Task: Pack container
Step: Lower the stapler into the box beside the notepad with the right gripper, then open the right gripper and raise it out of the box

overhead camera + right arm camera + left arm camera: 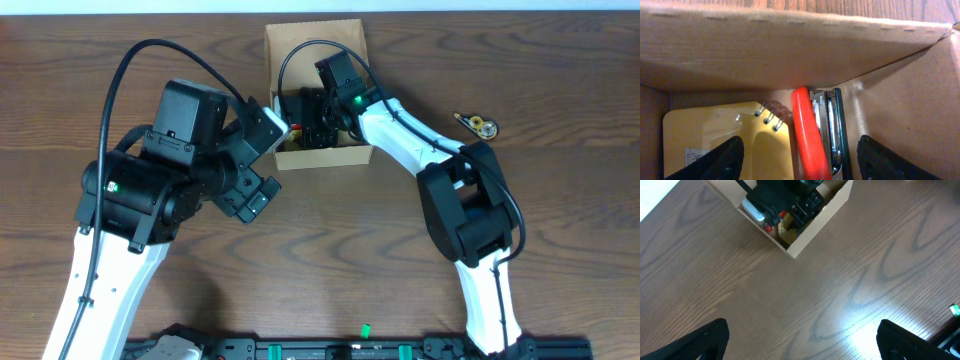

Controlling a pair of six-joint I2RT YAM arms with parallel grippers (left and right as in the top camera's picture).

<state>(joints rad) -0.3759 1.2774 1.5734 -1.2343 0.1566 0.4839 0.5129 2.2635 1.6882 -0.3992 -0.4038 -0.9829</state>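
container: tan cardboard box (330, 157) at the far middle of the table (560, 230), flap lid open, wood bare all round it
right gripper: (800, 145) down inside the box, jaws spread, nothing pinched; the stapler lies between the fingers with a gap on either side
left gripper: (802, 327) hangs over bare table on the box's left side, jaws spread wide, empty
in the box: red stapler (807, 135) on its side against one wall, yellow spiral notepad (715, 135) flat just beside it
outside the box: small dark-and-yellow item (476, 124) on the table to the box's right, well apart; too small to name
handling, my read: box is light, thin-walled, stiff only at the corners; walls will bow or dent under a hard pinch; likely slides easily on the wood if nudged
where to hold, my read: pinch over the top edge of a side wall near a corner, or brace a wall with one arm while the other loads; take the flap at its free edge, not at the hinge
risk: an arm pulling out could snag a wall and drag the box
count: 1 box, 1 stapler, 1 notepad, 1 loose item, 2 grippers
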